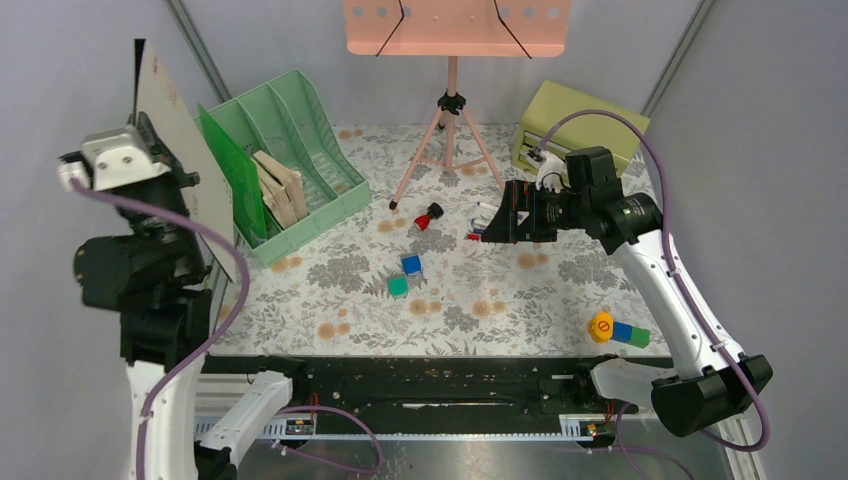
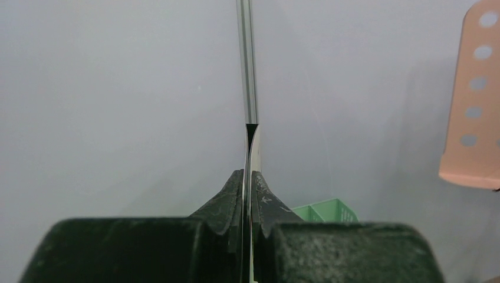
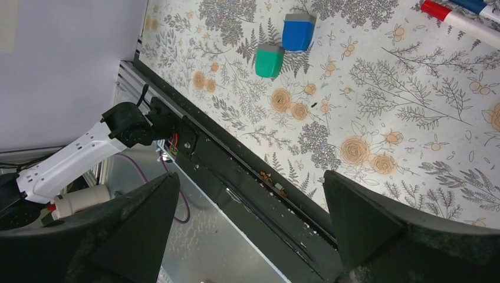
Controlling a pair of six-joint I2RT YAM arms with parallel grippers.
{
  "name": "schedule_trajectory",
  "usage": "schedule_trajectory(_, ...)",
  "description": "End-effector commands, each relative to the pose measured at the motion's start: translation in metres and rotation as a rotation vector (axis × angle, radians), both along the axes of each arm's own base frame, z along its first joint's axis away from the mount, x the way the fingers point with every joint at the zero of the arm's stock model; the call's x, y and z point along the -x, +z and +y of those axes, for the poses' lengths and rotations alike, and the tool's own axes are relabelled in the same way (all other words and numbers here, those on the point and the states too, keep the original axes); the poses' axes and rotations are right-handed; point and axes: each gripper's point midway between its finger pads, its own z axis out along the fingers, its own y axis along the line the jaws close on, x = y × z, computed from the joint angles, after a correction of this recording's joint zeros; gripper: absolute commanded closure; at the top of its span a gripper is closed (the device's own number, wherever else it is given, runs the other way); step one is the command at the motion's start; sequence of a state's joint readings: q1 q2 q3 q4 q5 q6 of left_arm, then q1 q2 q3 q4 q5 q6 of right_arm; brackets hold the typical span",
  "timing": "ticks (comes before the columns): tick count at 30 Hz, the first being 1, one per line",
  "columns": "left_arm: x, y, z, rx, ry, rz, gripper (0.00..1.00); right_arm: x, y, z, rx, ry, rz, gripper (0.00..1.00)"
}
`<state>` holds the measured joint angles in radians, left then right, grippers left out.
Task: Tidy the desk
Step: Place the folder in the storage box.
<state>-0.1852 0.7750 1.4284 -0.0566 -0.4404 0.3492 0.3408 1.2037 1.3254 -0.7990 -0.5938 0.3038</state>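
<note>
Top external view, desk (image 1: 520, 300) beneath spread right gripper (image 1: 490, 232), left gripper (image 2: 247, 177) pinching board (image 1: 160, 100).

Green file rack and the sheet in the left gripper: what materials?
Green file rack: probably moulded plastic; matte mint, thin uniform dividers. Sheet: thin and stiff, flat though held by one edge in the left gripper; pale matte face; card or plastic, cannot tell.
</note>
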Motion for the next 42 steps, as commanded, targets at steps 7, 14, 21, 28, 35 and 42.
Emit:
schedule_trajectory(7, -0.044, -0.029, 0.004, -0.043, 0.110, -0.089, 1.00, 0.005, 0.001, -0.001, -0.011, 0.010, -0.020, 0.01)
schedule_trajectory(14, -0.075, -0.078, 0.012, -0.023, 0.188, -0.036, 1.00, 0.005, -0.003, -0.001, -0.008, 0.014, -0.010, 0.01)
schedule_trajectory(21, -0.101, -0.096, 0.008, -0.059, 0.186, -0.028, 1.00, 0.006, -0.009, 0.000, -0.005, 0.023, 0.006, 0.01)
schedule_trajectory(28, -0.124, -0.127, -0.002, -0.138, 0.170, 0.000, 1.00, 0.004, -0.019, 0.001, 0.004, 0.025, 0.038, 0.01)
schedule_trajectory(35, -0.134, -0.153, 0.001, -0.184, 0.217, 0.011, 1.00, -0.001, -0.031, 0.003, 0.015, 0.026, 0.069, 0.01)
schedule_trajectory(42, -0.153, -0.172, 0.001, -0.184, 0.209, -0.007, 1.00, -0.010, -0.028, 0.007, 0.010, 0.026, 0.084, 0.01)
